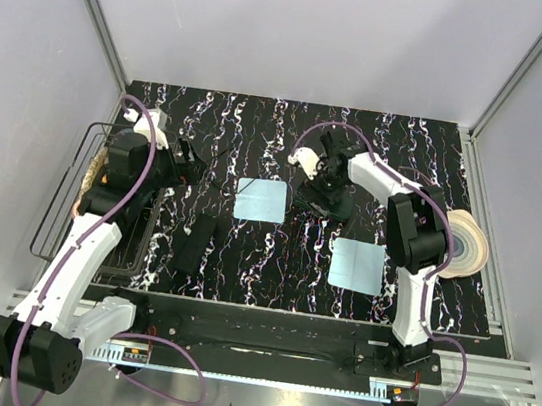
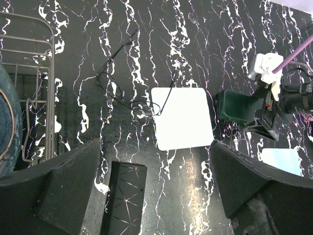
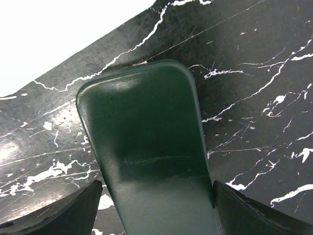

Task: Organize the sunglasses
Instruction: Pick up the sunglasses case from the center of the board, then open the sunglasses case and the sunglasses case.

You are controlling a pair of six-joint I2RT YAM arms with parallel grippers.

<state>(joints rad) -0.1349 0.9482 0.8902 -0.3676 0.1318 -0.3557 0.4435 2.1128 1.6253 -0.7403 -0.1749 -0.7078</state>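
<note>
Sunglasses: thin dark wire frame, hard to trace against black white-veined marble table; lying between wire basket and pale square cloth, one temple crossing cloth corner. Left gripper spread wide, empty, above table; finger bases cropped. Right gripper spread wide, straddling smooth dark-green rounded case; contact not discernible, case's near end cut off. Black faceted case partly cropped.
</note>
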